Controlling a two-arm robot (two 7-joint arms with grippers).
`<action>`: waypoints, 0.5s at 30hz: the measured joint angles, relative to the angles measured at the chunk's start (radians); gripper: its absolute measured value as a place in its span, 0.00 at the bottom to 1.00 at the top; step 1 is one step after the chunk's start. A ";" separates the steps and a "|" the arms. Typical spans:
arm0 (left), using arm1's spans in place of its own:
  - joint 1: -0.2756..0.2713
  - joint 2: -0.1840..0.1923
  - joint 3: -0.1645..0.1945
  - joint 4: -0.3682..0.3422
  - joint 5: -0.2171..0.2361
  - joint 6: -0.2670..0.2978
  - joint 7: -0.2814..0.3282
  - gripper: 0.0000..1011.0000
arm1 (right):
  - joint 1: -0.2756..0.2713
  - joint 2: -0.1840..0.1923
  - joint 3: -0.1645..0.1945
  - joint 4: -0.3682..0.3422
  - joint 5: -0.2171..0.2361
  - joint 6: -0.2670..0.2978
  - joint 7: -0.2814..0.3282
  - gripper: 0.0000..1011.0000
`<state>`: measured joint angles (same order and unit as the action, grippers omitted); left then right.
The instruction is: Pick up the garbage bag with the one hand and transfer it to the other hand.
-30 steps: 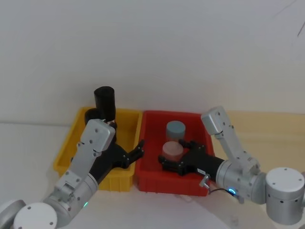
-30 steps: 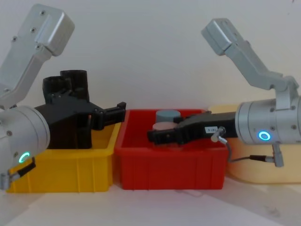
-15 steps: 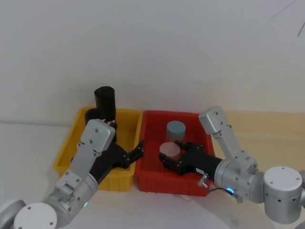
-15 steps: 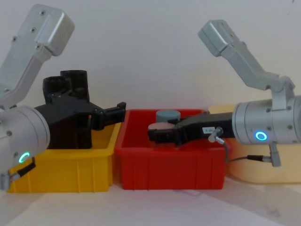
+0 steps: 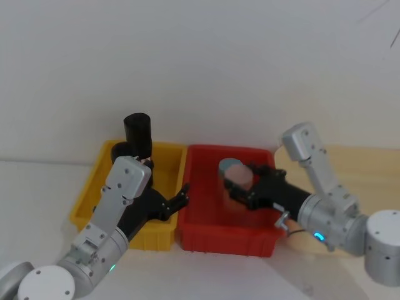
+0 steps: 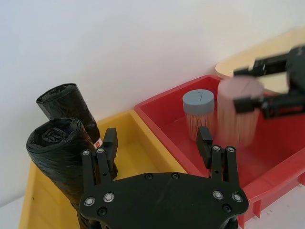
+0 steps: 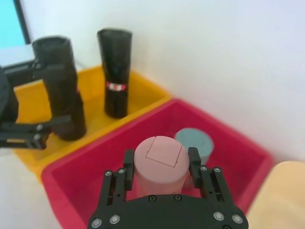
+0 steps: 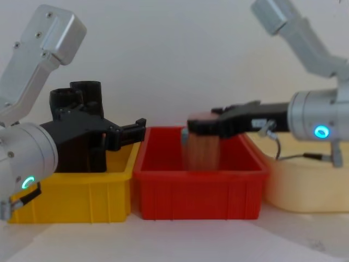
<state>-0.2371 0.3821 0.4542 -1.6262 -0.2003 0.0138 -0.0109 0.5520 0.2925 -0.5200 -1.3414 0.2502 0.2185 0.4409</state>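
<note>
The garbage bag (image 6: 52, 143), a plain black roll, stands upright in the yellow bin (image 5: 86, 201), in front of a second black roll (image 7: 114, 71) that bears a red-and-white sticker. My left gripper (image 6: 157, 133), with the green ring, is open low over the yellow bin's right side. The plain roll (image 7: 61, 90) stands just outside its left finger, not between the fingers. My right gripper (image 8: 199, 126), with the blue ring, is shut on a pink cylinder (image 7: 159, 157) and holds it above the red bin (image 8: 196, 191).
A grey-blue cylinder (image 6: 199, 110) stands in the red bin near its back wall. A pale beige tub stands to the right of the red bin, under my right arm. A white wall rises close behind both bins.
My right gripper has lifted the pink cylinder up from the red bin's floor and drawn it to the right. The left arm and both black rolls have not moved.
</note>
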 joint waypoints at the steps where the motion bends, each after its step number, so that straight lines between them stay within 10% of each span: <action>1: 0.000 0.000 0.000 0.000 0.000 0.000 0.000 0.99 | -0.002 0.003 0.004 -0.009 -0.001 0.000 -0.003 0.66; 15: 0.000 0.000 0.000 0.000 0.000 0.000 0.000 0.99 | -0.043 0.071 0.142 -0.194 -0.002 0.001 -0.091 0.66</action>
<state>-0.2372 0.3821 0.4542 -1.6262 -0.2004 0.0138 -0.0109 0.5088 0.3637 -0.3783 -1.5352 0.2484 0.2197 0.3500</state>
